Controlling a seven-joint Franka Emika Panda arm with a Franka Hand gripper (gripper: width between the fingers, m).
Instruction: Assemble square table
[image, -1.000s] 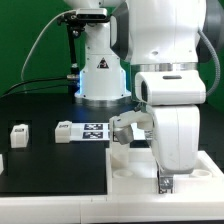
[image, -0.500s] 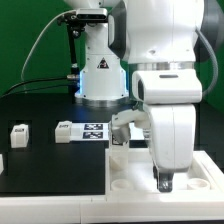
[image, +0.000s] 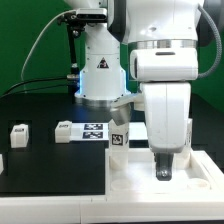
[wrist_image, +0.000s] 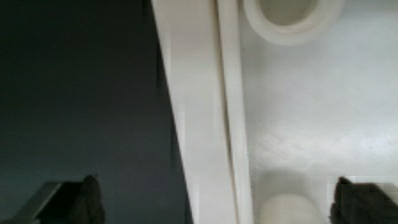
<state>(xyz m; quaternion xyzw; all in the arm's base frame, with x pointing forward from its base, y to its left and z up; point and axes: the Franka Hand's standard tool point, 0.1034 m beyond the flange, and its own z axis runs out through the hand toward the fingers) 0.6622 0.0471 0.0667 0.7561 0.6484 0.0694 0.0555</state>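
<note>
The square table's white panel (image: 132, 178) lies at the front of the exterior view's right. In the wrist view its raised rim (wrist_image: 196, 120) runs between my fingers, with a round corner socket (wrist_image: 294, 14) beyond. My gripper (image: 164, 173) hangs low over the panel's near edge. It is open wide (wrist_image: 217, 205) and empty, one dark fingertip (wrist_image: 75, 200) over the black table and the other over the panel. Two white tagged legs (image: 18, 133) (image: 67, 131) lie at the exterior view's left. A third tagged leg (image: 118, 139) stands on the panel's back-left corner.
The marker board (image: 95, 130) lies on the black table (image: 50, 165) between the legs and the panel. The arm's white base (image: 100, 70) stands at the back, with cables to its left. A second shallow socket (wrist_image: 306, 196) shows near my fingertip.
The wrist and gripper have lifted slightly above the panel and the arm has swung a little. The tagged leg on the panel's back-left corner now shows more clearly.
</note>
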